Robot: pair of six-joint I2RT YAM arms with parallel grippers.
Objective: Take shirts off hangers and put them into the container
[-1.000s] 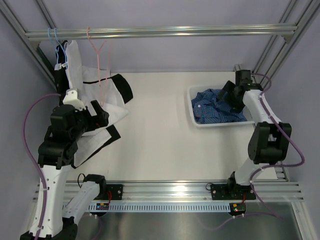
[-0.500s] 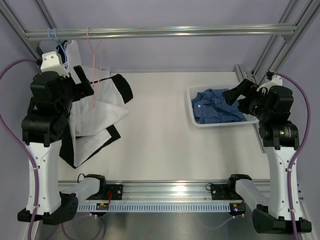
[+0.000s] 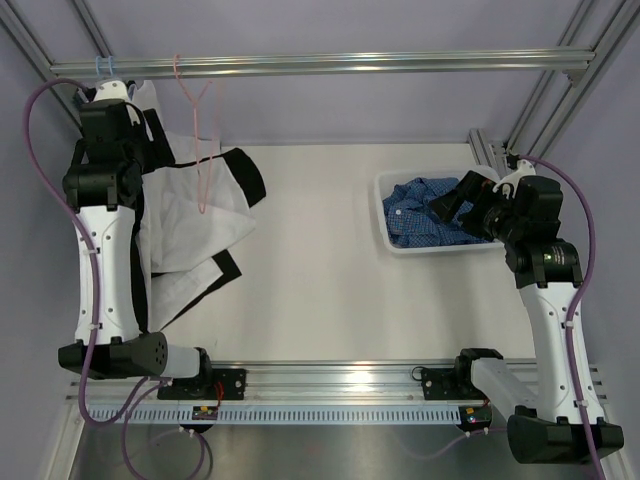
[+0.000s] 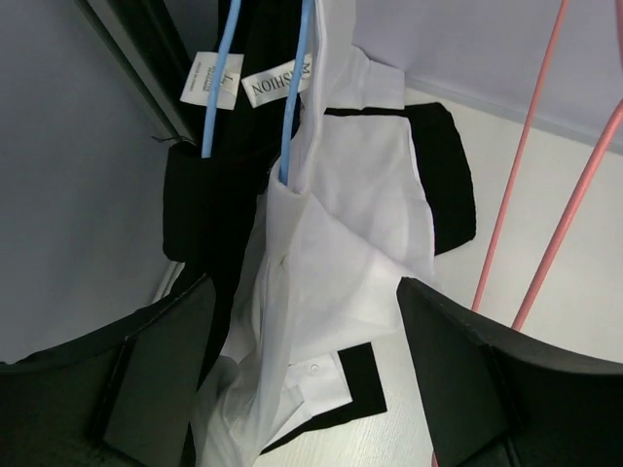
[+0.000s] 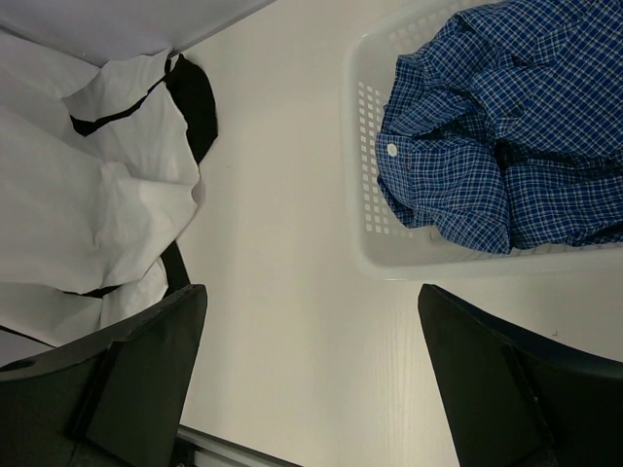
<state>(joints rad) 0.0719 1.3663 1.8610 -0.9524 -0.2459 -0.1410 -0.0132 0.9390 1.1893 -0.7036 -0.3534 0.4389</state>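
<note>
A white shirt (image 3: 190, 215) (image 4: 360, 224) and a black shirt (image 4: 238, 146) hang together from light blue hangers (image 4: 297, 88) at the rail's left end, their tails lying on the table. A pink hanger (image 3: 200, 120) (image 4: 531, 195) hangs bare beside them. My left gripper (image 3: 150, 140) (image 4: 307, 370) is open, held high by the collars, with the white cloth below its fingers and nothing gripped. The blue checked shirt (image 3: 430, 210) (image 5: 496, 126) lies crumpled in the white container (image 3: 385, 215) (image 5: 362, 146). My right gripper (image 3: 455, 200) (image 5: 311, 379) is open and empty over the container's near right side.
An aluminium rail (image 3: 350, 63) spans the back above the table, with slanted frame posts at both sides. Brand labels (image 4: 277, 86) show at the shirt collars. A dark post (image 4: 146, 58) stands left of the hanging shirts. The arms' mounting rail (image 3: 340, 378) runs along the near edge.
The left arm has risen from the shirt tails and swung back to the collars at the rail's left end. The right arm has lifted and drawn back from the container.
</note>
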